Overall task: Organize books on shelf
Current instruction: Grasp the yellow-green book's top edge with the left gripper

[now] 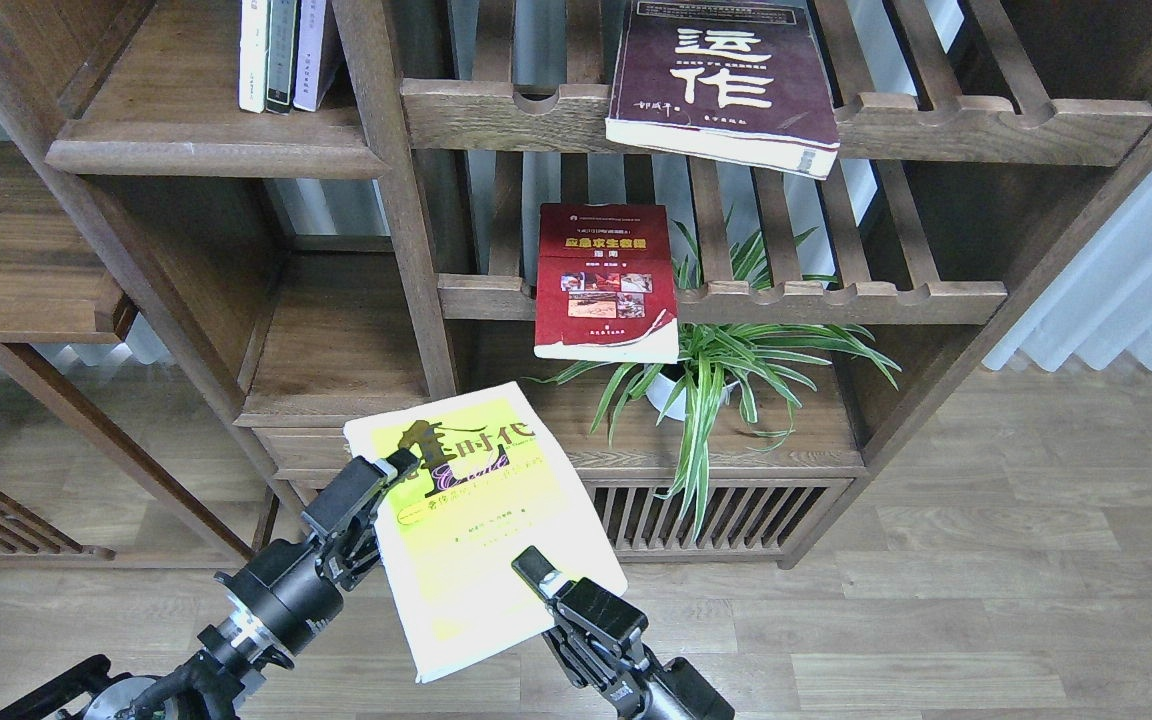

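Note:
The yellow-green book (481,540) is held face up in the air in front of the bookcase's low part. My left gripper (394,470) is shut on its left edge. My right gripper (536,572) is shut on its lower right part, one finger lying on the cover. The maroon book (726,85) lies on the upper slatted rack. The red book (606,285) lies on the middle slatted rack, overhanging its front rail. The solid shelf (206,155) with a rounded front edge is at the upper left.
Three thin books (281,50) stand at the right end of the solid shelf. A spider plant in a white pot (671,395) stands under the red book. Another solid board (336,345) sits left of the upright post (406,200). Wooden floor (986,560) lies to the right.

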